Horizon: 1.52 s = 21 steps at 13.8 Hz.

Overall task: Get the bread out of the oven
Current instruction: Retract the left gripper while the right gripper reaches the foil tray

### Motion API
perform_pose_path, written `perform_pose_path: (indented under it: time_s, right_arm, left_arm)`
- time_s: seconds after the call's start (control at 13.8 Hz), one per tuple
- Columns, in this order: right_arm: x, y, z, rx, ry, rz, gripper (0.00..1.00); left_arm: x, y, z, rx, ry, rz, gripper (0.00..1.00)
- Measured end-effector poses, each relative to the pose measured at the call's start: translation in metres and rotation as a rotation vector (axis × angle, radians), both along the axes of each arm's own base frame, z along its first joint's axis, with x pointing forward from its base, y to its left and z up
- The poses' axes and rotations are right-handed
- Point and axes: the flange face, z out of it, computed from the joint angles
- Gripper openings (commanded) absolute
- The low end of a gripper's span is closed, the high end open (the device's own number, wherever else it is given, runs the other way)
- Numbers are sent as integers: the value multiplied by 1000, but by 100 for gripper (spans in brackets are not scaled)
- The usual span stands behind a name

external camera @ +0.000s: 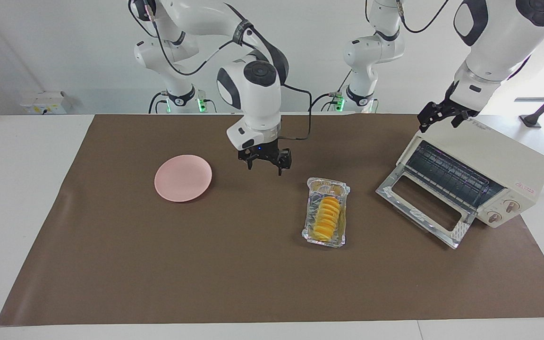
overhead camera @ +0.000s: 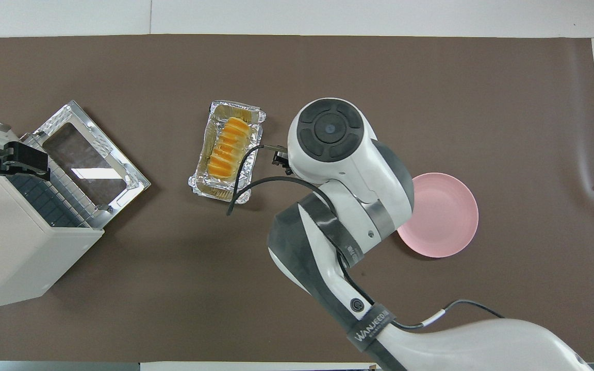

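While bread (external camera: 327,216) sits in foil tray (external camera: 310,225) | oven (external camera: 513,160) door down | R gripper (external camera: 265,163) jaws wide, L gripper (external camera: 442,115) jaws unclear | arm strap "WANJEED"

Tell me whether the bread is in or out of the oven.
Out. The bread lies in a foil tray on the brown mat, beside the oven, whose door hangs open over a bare rack.

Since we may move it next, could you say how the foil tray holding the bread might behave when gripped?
The foil tray looks thin and crinkled, so it would probably dent or flex if pinched. It seems light and might slide on the mat if pushed. The bread lies loose inside, so tilting could shift it.
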Motion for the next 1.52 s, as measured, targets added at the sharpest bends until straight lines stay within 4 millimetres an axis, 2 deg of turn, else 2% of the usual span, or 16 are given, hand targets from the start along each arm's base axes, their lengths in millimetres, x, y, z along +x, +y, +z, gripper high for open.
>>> perform_pose_path:
  time_s: [0.15, 0.22, 0.44, 0.65, 0.94, 1.09, 1.16, 1.23, 1.38, 1.52]
  right_arm:
    - [14, 38, -27, -14, -11, -29, 100]
    - [20, 49, -41, -13, -10, -33, 100]
    - [38, 61, -64, 4, -22, -38, 100]
    - [45, 68, -77, 29, -48, -34, 100]
    - [34, 97, -111, -9, -56, 27, 100]
    - [30, 101, -123, -31, -48, 55, 100]
    - [30, 100, -125, -40, -41, 65, 94]
    - [31, 100, -124, -42, -40, 71, 66]
    - [31, 100, -122, -40, -44, 73, 0]
    - [32, 102, -120, -28, -55, 74, 0]
  left_arm:
    - [2, -4, 1, -4, -17, -10, 100]
    - [4, -7, 3, -9, -35, -15, 100]
    - [4, -17, 3, -23, -45, -31, 100]
    - [3, -29, 3, -24, -46, -53, 100]
    - [3, -27, 3, -24, -48, -50, 100]
    - [3, -27, 3, -24, -48, -50, 100]
    - [4, -27, 3, -24, -48, -49, 100]
    - [4, -26, 3, -24, -48, -48, 100]
    - [4, -24, 3, -24, -48, -44, 100]
    - [4, -23, 3, -24, -48, -43, 100]
